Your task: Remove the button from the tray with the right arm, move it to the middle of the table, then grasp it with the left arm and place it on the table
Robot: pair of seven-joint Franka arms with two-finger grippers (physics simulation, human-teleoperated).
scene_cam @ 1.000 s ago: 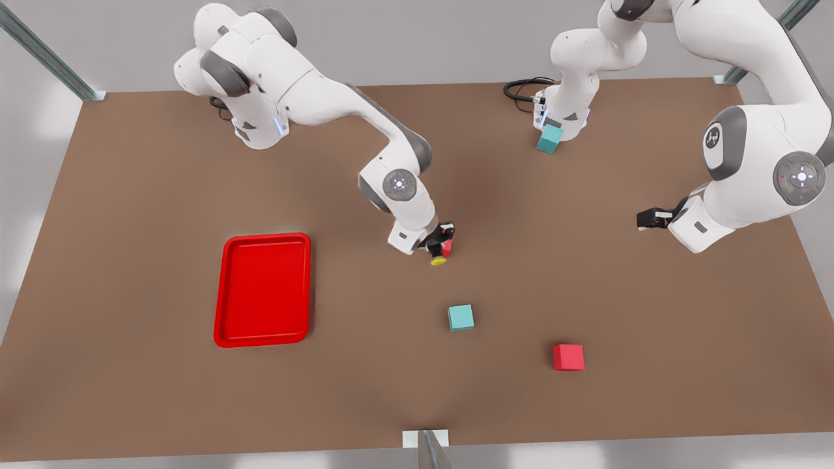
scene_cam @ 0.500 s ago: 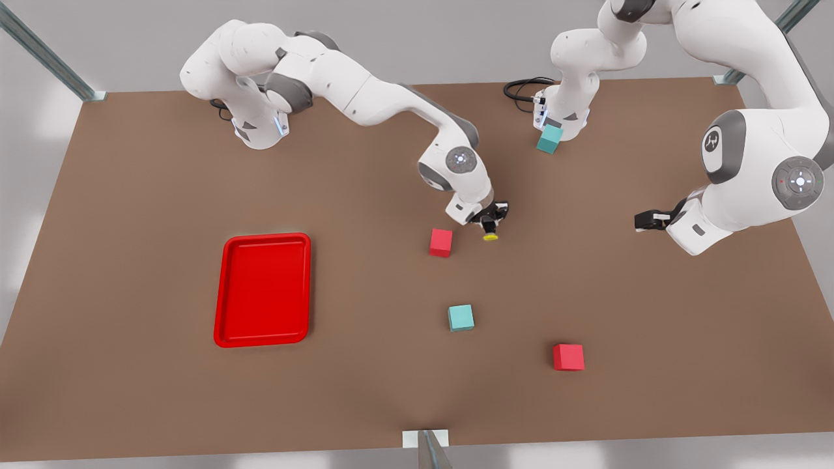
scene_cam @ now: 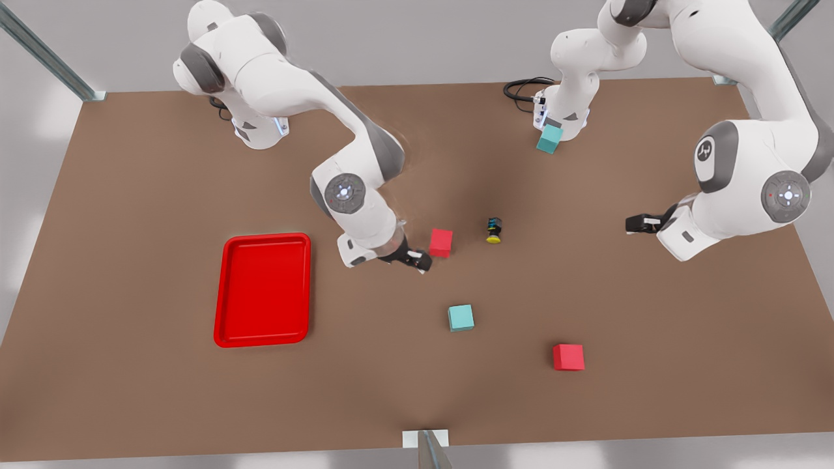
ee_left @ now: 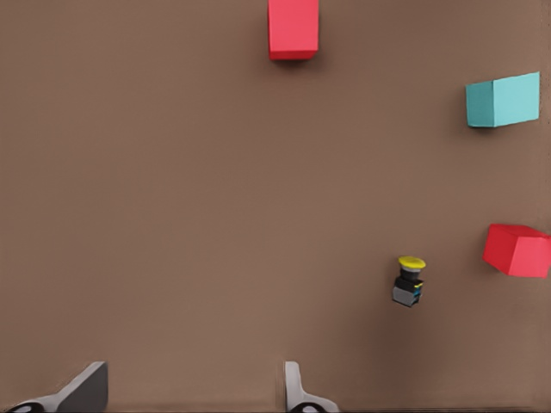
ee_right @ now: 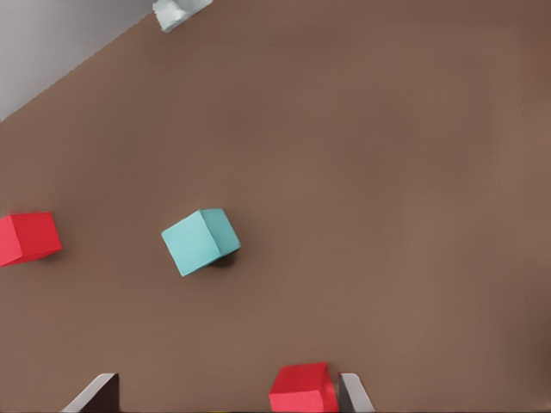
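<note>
Front view: button point(scene_cam: 493, 230) parked mid-table for your handover; right gripper point(scene_cam: 417, 261) empty, fingers apart; left gripper point(scene_cam: 633, 224) likewise spread.

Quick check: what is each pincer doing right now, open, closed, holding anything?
Right pincer: open, holding nothing, beside the red cube.
Left pincer: open, empty, apart from the button, which stands on the table.

Even, soft overhead light — faint blurred shadows on the table point(scene_cam: 586, 293) — no glare.
</note>
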